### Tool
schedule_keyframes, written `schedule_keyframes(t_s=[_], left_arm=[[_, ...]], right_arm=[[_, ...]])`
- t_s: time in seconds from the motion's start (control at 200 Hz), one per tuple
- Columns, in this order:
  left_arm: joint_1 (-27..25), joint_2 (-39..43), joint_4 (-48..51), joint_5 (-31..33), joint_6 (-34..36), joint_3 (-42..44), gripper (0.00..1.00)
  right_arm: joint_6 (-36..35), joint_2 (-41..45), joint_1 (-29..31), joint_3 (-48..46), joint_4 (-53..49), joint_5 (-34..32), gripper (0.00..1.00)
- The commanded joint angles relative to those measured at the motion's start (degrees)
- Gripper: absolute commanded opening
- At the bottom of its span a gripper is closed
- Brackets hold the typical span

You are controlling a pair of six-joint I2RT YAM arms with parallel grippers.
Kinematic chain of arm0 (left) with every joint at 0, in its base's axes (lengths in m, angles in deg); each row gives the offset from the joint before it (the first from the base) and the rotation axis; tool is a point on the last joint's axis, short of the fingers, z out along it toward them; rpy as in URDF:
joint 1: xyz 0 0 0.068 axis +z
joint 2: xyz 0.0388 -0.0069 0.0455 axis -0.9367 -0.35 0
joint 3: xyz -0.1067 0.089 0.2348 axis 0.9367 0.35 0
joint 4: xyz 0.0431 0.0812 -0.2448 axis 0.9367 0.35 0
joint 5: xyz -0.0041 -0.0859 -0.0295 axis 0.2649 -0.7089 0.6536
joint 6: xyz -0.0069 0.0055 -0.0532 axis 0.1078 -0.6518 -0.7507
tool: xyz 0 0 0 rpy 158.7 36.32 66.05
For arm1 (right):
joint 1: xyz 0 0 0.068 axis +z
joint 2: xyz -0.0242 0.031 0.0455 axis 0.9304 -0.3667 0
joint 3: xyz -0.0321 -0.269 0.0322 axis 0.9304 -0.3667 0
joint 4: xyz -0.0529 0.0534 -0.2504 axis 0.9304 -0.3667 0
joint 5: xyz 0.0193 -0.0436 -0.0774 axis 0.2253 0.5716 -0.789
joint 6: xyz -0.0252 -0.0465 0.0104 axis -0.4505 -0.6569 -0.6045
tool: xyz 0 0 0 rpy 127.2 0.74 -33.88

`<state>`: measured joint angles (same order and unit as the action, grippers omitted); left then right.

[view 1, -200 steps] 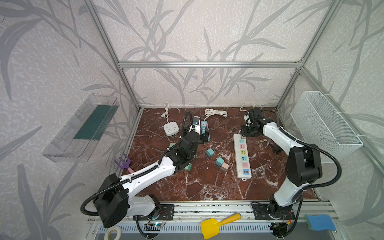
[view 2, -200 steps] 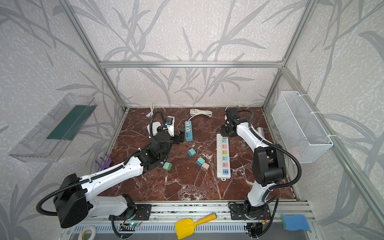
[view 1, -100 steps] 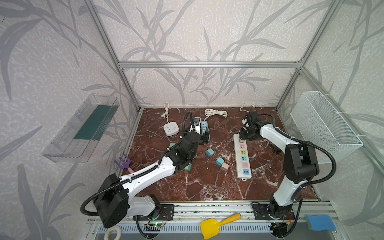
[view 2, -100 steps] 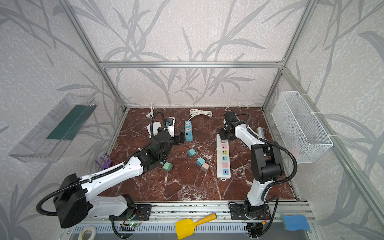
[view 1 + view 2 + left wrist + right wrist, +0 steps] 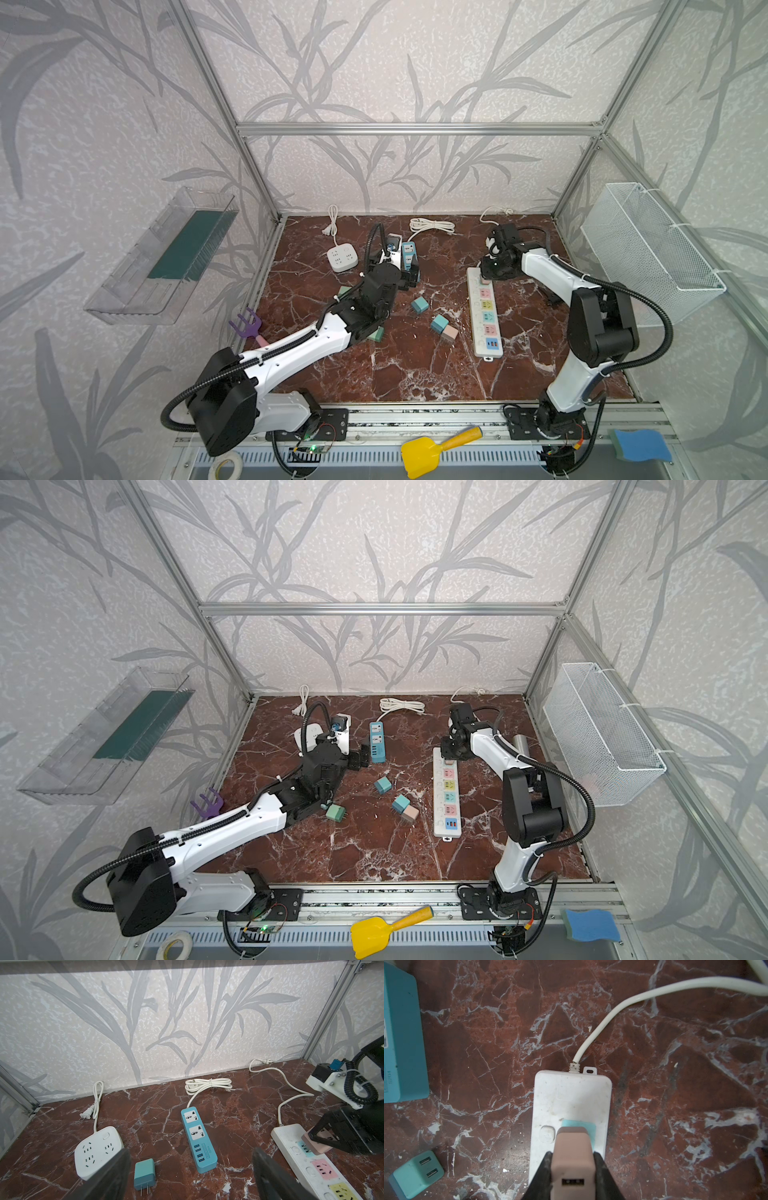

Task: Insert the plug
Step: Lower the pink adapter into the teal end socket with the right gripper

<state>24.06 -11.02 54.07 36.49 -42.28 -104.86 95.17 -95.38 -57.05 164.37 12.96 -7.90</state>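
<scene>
The left arm (image 5: 291, 353) is stretching low and forward from its base, its left gripper (image 5: 191, 1152) hovering with jaws spread wide and gripping nothing, while the right arm (image 5: 552, 274) is bending at a raised elbow and reaching far back, its right gripper (image 5: 573, 1156) pointing down and clamping a pink plug (image 5: 571, 1142)

Pink plug (image 5: 572, 1159) at white strip (image 5: 571, 1093), blue socket

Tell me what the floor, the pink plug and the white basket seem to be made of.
Floor: red-brown marble look, white veins, slight sheen; possibly a printed sheet. Pink plug: matte moulded plastic, rounded edges. Basket: fine see-through mesh, probably white-coated metal.
</scene>
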Motion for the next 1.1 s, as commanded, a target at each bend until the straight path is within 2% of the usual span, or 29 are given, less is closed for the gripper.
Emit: schedule_keyframes(t_s=[0.0, 0.47, 0.775, 1.095], left_arm=[[-0.17, 0.31, 0.48, -0.10, -0.87, -0.47, 0.92], [-0.21, 0.88, 0.52, 0.16, -0.53, -0.47, 0.92], [-0.20, 1.04, 0.34, 0.08, -0.48, -0.30, 0.92], [-0.21, 1.01, 0.53, -0.10, -1.08, -0.34, 0.92]], right_arm=[[-0.54, -1.05, -0.37, 0.62, -3.34, -1.66, 0.00], [1.22, -2.10, 0.07, -0.57, -2.71, -0.06, 0.00], [2.92, -3.73, 1.36, -0.25, -4.06, -5.84, 0.00], [9.12, -6.31, 3.32, -3.52, -5.01, -10.63, 0.00]])
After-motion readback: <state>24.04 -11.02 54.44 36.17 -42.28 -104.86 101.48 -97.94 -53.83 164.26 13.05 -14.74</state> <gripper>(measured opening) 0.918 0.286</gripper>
